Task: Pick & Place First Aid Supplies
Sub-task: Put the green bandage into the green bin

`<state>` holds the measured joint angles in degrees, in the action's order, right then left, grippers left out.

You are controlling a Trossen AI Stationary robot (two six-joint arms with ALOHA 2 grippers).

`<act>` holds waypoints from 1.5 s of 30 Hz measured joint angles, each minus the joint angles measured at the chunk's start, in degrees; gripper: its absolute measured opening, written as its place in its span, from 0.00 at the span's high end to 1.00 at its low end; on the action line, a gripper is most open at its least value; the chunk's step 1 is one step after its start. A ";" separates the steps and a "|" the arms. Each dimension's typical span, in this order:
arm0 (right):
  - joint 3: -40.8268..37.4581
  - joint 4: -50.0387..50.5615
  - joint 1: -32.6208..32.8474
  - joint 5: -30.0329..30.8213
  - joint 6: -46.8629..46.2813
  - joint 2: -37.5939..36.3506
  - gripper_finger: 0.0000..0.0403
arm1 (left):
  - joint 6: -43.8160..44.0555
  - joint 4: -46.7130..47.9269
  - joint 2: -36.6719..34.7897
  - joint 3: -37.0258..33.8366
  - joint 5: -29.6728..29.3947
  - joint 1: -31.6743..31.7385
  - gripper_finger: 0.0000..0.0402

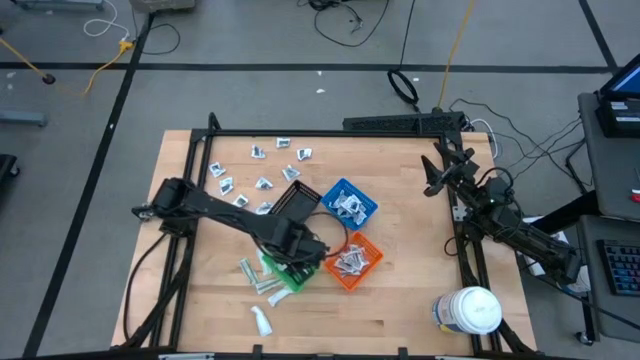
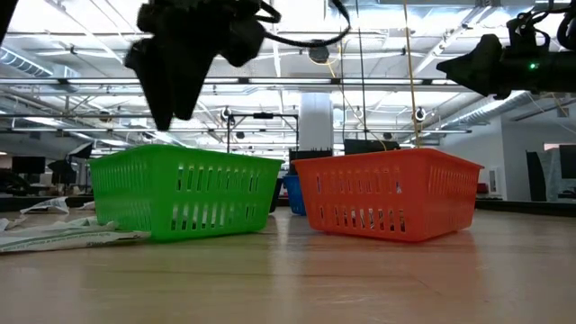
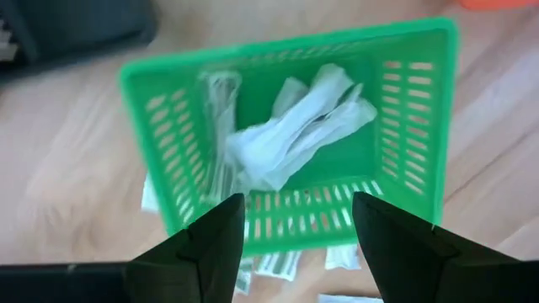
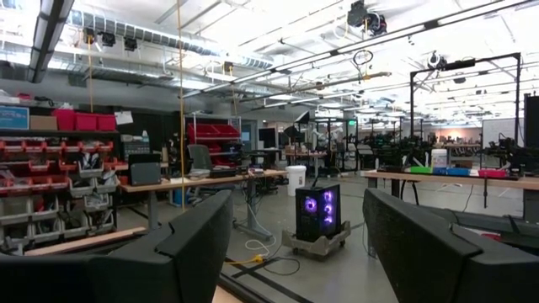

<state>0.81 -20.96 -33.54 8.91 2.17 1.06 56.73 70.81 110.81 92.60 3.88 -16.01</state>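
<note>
Left of the green bin (image 1: 290,272), a few long wrapped first aid supplies (image 1: 258,277) lie on the wooden table (image 1: 400,300), with scattered small packets (image 1: 262,183) farther up the board. The left gripper (image 3: 296,244) hangs directly above the green bin, jaws parted and empty, over white wrapped pads (image 3: 295,135) inside it (more pads fill the orange bin (image 1: 355,262) and blue bin (image 1: 348,201) just right of it). Well right of the green bin, the right gripper (image 1: 436,170) waits at the table's edge, raised, jaws wide and empty.
</note>
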 joint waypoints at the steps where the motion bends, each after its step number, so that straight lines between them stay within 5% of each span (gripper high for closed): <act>1: -0.01 -0.12 0.00 0.00 0.00 -0.01 0.35 | 2.10 0.02 -0.56 -0.46 -0.24 -0.19 0.43; 27: 0.00 0.25 0.00 0.00 0.00 -0.02 0.35 | 42.30 -4.02 -16.19 -23.51 2.18 -12.10 0.43; 45: 0.00 0.25 0.00 0.00 0.00 0.00 0.35 | 50.15 -24.37 -16.32 -37.90 1.12 -12.89 0.43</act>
<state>0.81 -20.71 -33.54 8.91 2.17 1.06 106.88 46.44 94.50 54.70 5.00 -28.91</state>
